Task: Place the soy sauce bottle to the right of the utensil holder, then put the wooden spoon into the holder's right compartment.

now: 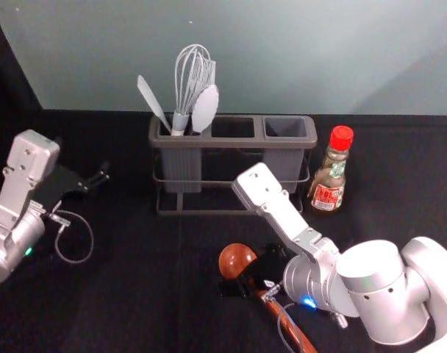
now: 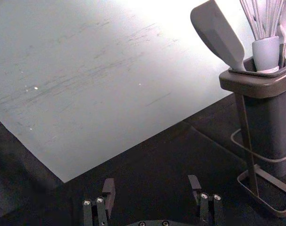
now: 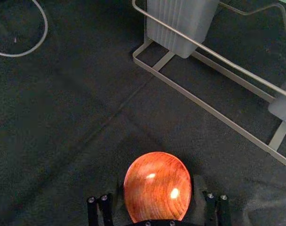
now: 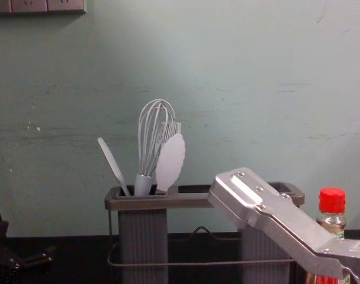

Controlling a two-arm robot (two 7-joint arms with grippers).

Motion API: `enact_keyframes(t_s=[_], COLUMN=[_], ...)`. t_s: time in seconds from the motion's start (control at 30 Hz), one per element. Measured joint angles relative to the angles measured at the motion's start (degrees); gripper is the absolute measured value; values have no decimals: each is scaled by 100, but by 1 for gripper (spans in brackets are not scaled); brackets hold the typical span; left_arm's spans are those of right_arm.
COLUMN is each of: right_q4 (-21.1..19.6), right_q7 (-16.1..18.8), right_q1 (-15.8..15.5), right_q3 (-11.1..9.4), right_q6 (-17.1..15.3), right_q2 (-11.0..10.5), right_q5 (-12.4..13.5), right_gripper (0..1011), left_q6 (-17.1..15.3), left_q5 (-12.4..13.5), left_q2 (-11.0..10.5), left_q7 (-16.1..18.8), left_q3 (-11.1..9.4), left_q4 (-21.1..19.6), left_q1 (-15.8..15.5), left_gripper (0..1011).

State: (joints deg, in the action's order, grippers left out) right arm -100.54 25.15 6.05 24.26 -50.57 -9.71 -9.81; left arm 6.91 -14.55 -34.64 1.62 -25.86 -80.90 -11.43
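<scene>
The soy sauce bottle [image 1: 330, 176] stands upright just right of the utensil holder [image 1: 209, 182]; in the chest view the bottle [image 4: 332, 204] is partly behind the right arm. My right gripper [image 1: 247, 278] is low over the wooden spoon [image 1: 237, 260], in front of the holder. In the right wrist view the spoon's round bowl [image 3: 157, 186] lies between the spread fingers of my right gripper [image 3: 157, 207]. The handle runs under the arm toward the front right. My left gripper [image 1: 97, 179] is left of the holder; the left wrist view shows that gripper [image 2: 152, 195] open and empty.
A whisk [image 1: 188, 81], a white spatula [image 1: 151, 101] and another white utensil [image 1: 205, 108] stand in the holder's left compartment. The right compartment [image 1: 285, 128] holds nothing visible. A pale wall [image 4: 257, 118] rises behind the black table surface [image 1: 135, 294].
</scene>
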Motion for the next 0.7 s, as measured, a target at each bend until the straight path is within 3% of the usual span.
enact_keyframes(t_s=[0.3, 0.53, 0.7], right_q4=[17, 26, 15], right_q7=[55, 108, 149], right_q1=[-34, -51, -62], right_q3=[-50, -76, -96], right_q6=[42, 65, 74], right_q2=[45, 93, 109], right_q5=[-95, -184, -231], right_gripper=[1000, 852, 838], left_q6=[0, 0, 0], left_q5=[0, 0, 0], left_q2=[0, 0, 0], left_q7=[0, 0, 0], left_q3=[0, 0, 0], left_q4=[0, 0, 0], left_q1=[0, 0, 0], left_gripper=[1011, 1011, 1011])
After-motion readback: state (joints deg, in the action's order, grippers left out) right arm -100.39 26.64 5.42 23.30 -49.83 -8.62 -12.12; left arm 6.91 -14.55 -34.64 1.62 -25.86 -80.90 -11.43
